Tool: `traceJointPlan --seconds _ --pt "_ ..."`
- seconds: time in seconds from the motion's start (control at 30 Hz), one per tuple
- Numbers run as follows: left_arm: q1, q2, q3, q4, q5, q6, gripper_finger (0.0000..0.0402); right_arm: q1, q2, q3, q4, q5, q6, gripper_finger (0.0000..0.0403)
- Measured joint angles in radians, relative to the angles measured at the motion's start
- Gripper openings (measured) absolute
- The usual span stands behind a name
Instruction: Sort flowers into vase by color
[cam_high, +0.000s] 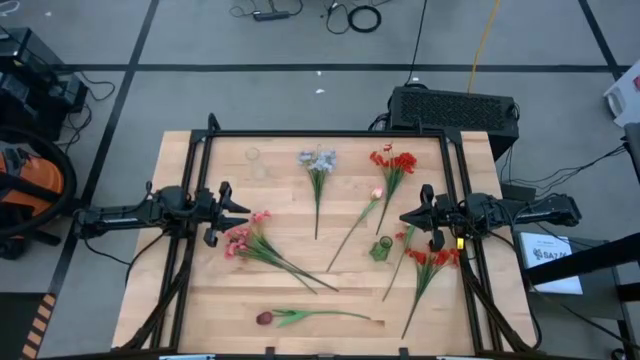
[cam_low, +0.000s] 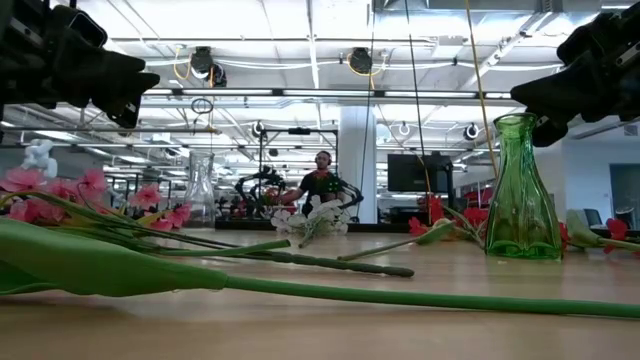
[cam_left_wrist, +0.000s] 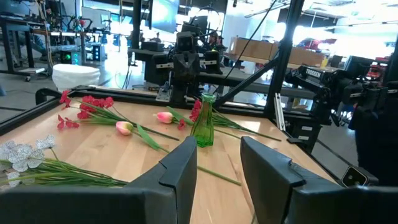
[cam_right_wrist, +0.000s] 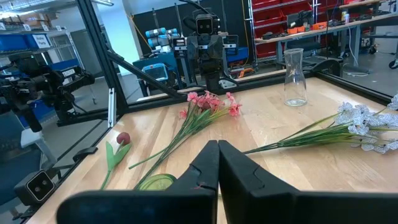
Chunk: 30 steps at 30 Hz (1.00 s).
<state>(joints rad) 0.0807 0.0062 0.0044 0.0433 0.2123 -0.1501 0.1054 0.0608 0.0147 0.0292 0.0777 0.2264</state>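
Wooden bench (cam_high: 200, 300) lies strewn with unsorted flowers (cam_high: 255, 240) around your green vase (cam_high: 380, 249), so sorting hasn't begun: left gripper (cam_high: 240, 214) hovers spread near the pink blossoms, right gripper (cam_high: 408, 217) pressed together; grasp a stem next.

A black ventilated box (cam_high: 452, 105) sits on the floor just beyond the table's far edge, cables (cam_high: 352, 14) coiled on the grey floor past it. An orange and black vacuum (cam_high: 28, 185) stands off the table's left side. To the right, a white labelled box (cam_high: 550, 262) rests on a stand. Far across the room, a person (cam_low: 320, 181) is seated at another workstation.
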Motion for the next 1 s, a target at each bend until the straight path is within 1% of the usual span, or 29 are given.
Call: traceJointPlan --seconds 1.0 --pt "0.0 0.0 0.0 0.006 -0.003 -0.002 0.013 0.0 0.0 0.0 0.0 0.0 0.0 0.0"
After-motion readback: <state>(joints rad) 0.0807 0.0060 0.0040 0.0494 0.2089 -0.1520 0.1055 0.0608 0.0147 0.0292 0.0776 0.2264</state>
